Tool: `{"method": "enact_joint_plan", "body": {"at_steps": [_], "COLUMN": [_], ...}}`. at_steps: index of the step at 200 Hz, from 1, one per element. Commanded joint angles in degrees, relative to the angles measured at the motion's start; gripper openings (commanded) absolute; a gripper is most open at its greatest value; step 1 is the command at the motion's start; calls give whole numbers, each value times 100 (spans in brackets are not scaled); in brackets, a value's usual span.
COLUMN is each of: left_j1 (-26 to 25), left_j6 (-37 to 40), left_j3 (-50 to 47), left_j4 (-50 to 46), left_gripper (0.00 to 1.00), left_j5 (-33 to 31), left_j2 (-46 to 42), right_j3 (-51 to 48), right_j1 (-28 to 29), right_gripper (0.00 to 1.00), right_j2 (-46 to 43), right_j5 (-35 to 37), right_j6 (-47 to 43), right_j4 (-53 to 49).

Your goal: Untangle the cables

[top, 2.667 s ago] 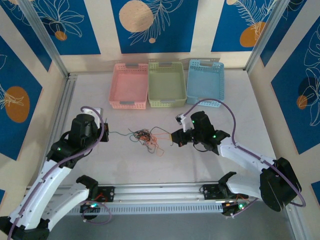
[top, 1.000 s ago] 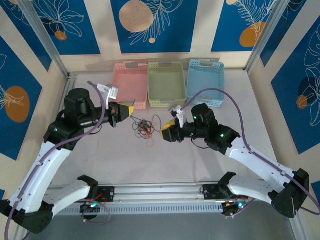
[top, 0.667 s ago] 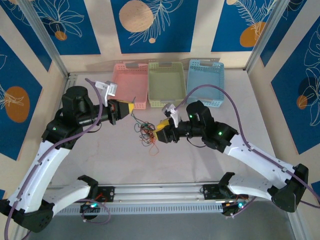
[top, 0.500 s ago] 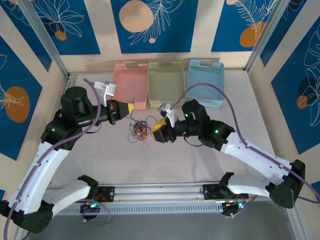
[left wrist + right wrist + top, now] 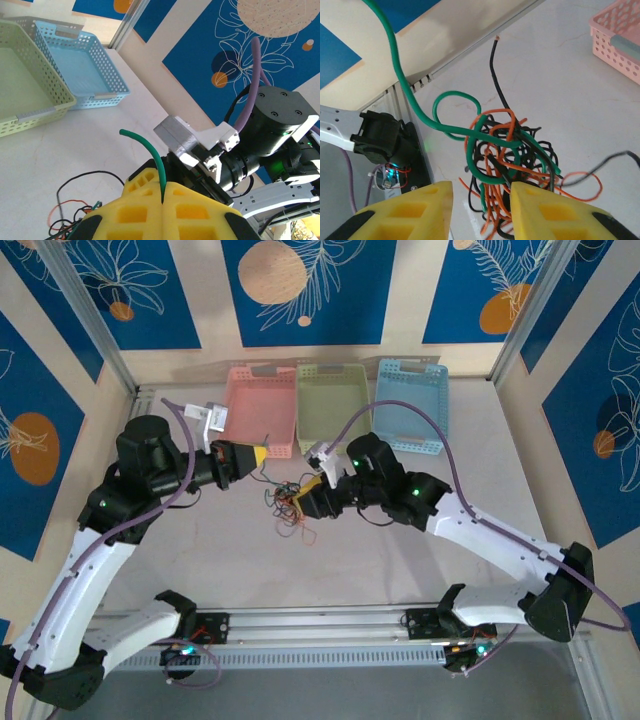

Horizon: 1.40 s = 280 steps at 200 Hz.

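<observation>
Broadly, the worktop (image 5: pixel 400 560) lay open near the arms, baskets (image 5: pixel 335 410) lining its far edge. The right claw (image 5: pixel 305 498) stood apart, straddling the cables (image 5: pixel 505 150) bunched mid-worktop. The left claw (image 5: pixel 162 192) was clamped on a green cable (image 5: pixel 150 150). Separation seemed underway; next, the right would need to pin the rest while the left drew away leftward.
</observation>
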Motion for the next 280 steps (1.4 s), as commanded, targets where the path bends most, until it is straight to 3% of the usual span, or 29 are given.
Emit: {"method": "enact_joint_plan", "body": {"at_steps": [1, 50, 114, 183, 256, 280], "left_j1": [-70, -122, -132, -158, -240, -252], "left_j6": [-120, -210, -438, -715, -883, -909], "left_j3": [185, 212, 165, 62, -42, -61], "left_j4": [148, 95, -101, 175, 371, 404], "left_gripper": [0, 0, 0, 0, 0, 0], "left_j5": [73, -60, -525, -419, -375, -375], "left_j2": [23, 17, -2, 54, 84, 109], "right_j3": [241, 243, 25, -154, -362, -402], "right_j1": [47, 200, 451, 471, 482, 485], "right_gripper": [32, 31, 48, 37, 34, 26], "right_j2": [143, 262, 107, 144, 261, 275], "right_j5": [234, 605, 1217, 1714, 1973, 1968], "right_j6": [-176, -474, -859, -1157, -1453, -1548], "right_j4": [-129, -38, 305, 672, 1004, 1098]}}
